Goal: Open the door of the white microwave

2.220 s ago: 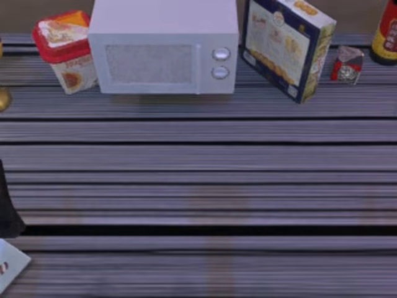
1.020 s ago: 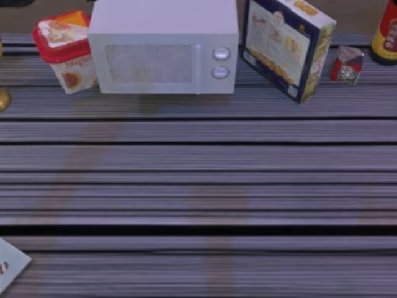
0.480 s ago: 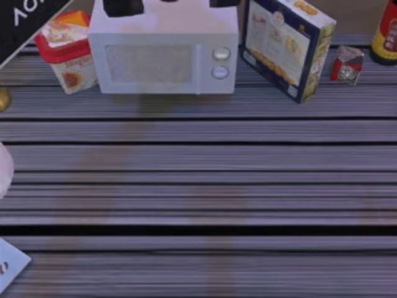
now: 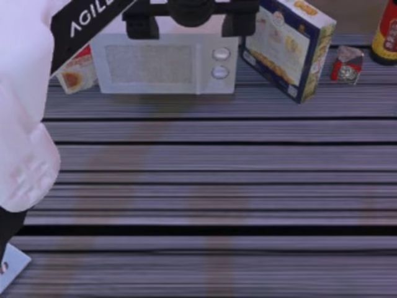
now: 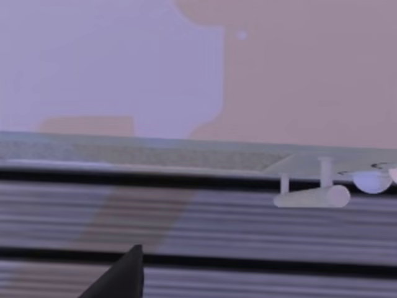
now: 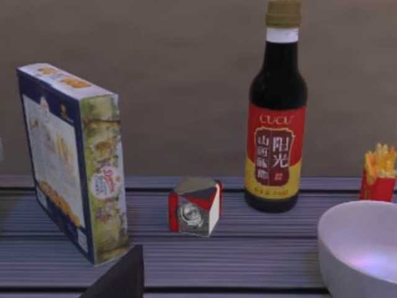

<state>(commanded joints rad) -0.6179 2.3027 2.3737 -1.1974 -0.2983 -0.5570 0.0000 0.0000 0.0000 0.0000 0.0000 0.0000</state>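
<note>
The white microwave point(image 4: 166, 85) stands at the back of the table, left of centre. Its door point(image 4: 149, 64), with the grey mesh window, lies flush and closed; two silver knobs point(image 4: 221, 63) sit to its right. My left gripper point(image 4: 190, 25) hovers high over the microwave's top, hiding it, open with its black fingers point(image 4: 141, 26) spread wide. It touches nothing. The left wrist view shows one dark fingertip point(image 5: 124, 279) over table slats. My right gripper point(image 6: 198, 293) is out of the top view. Its wrist view shows one fingertip point(image 6: 124, 276) off to one side, holding nothing.
A blue-edged cereal box point(image 4: 288, 45) leans right of the microwave, then a small red-and-silver carton point(image 4: 346, 64) and a soy sauce bottle point(image 4: 386, 31). A red-lidded tub point(image 4: 77, 73) is half hidden behind my left arm point(image 4: 25, 124). A white bowl point(image 6: 363, 254) sits near the right gripper.
My left arm has swung in from the left and now covers the table's left side. Its gripper has come forward and rightward over the microwave. The microwave and door have not moved.
</note>
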